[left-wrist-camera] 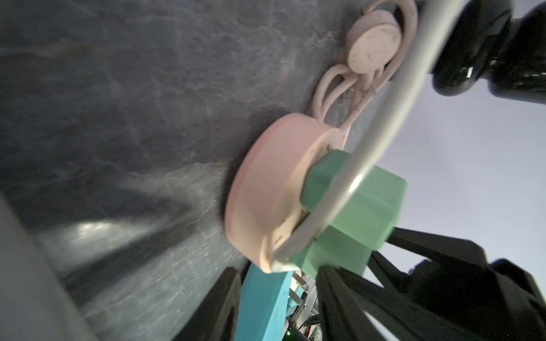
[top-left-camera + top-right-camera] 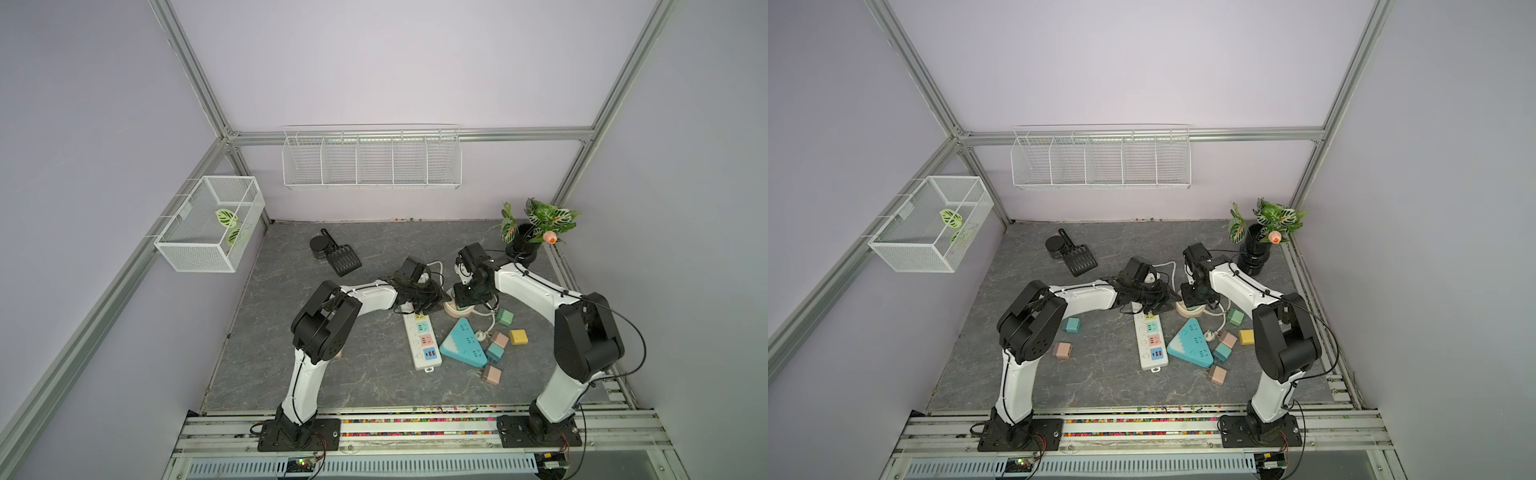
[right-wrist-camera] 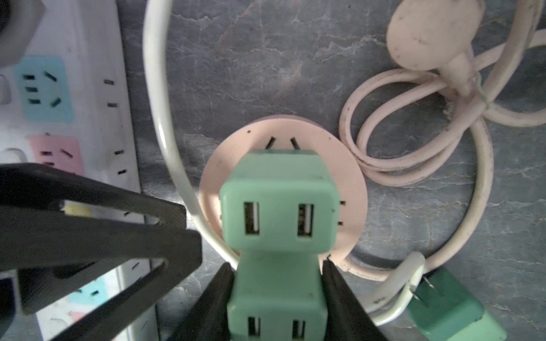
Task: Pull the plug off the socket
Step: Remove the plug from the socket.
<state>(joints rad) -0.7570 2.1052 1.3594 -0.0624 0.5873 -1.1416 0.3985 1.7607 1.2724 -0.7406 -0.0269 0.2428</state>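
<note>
And the right claw (image 3: 276, 265) is clamped on the green plug (image 3: 277, 218), fingers pinching both flanks. The plug sits seated in the round pink socket (image 3: 351, 183), about mid-desk (image 2: 1100, 386). The left claw (image 3: 189, 230) lies low just beside the socket, fingers drawn close; whether they pin anything, I cannot tell.

Best play here: pull straight up along the prongs, no twisting, socket held down so it doesn't ride up, and mind the white cable (image 3: 159, 118) arcing past its rim.

The count: 3 socket units, namely 1 pink, 1 white strip (image 2: 1152, 345) and 1 blue triangle (image 2: 1192, 345). Then 2 seated plugs, 7 loose cube plugs (image 2: 1246, 336), 2 claws.
</note>
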